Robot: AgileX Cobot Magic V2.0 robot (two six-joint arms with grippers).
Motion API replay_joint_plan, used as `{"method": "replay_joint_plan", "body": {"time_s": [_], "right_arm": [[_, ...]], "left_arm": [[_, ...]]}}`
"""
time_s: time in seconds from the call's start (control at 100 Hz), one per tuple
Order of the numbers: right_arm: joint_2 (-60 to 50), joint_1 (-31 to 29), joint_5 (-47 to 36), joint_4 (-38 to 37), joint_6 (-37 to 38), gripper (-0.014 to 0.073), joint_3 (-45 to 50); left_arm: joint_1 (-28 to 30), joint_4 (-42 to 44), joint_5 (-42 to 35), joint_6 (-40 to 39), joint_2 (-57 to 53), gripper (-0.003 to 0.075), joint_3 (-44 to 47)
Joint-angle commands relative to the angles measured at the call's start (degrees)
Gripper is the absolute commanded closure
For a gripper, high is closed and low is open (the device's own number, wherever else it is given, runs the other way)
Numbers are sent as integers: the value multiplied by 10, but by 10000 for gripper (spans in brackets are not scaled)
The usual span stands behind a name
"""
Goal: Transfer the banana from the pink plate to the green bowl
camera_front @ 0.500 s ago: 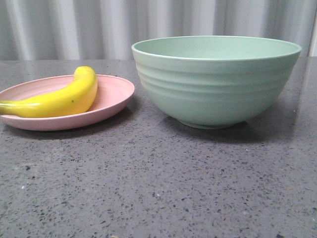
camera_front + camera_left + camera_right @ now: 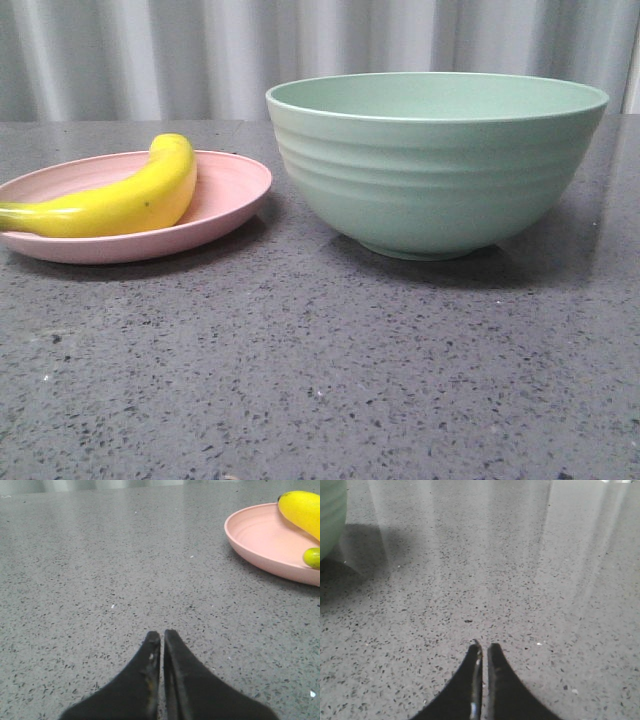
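Banana (image 2: 120,200) lies on plate (image 2: 225,195) toward desk's left edge; bowl (image 2: 435,165) just beside, empty so far as we see. Left gripper (image 2: 161,636) and right gripper (image 2: 484,647) pressed closed, holding nothing. We judge no step begun. Next: left jaws open wide, approach banana.

A glossy yellow banana (image 2: 125,200) is seen lying on its side across a shallow pale-pink plate (image 2: 225,205), its greenish stem end reaching past the plate's left rim. Just to the right, apart from the plate, a deep mint-green bowl (image 2: 435,170) with a ridged outer wall is set upright.
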Motion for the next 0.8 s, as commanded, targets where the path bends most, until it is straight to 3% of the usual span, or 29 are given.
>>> {"method": "replay_joint_plan", "body": {"time_s": [0.0,0.64,0.79], "right_arm": [[-13,-4,-11,-9,0,665,11],[-13,-4,-11,-9,0,665,11],[-13,-4,-11,-49,0,665,11]], "left_arm": [[1,-1,-37,-5,-16,741,5],[1,19,-56,1,-16,741,5],[1,19,-81,1,-16,741,5]]}}
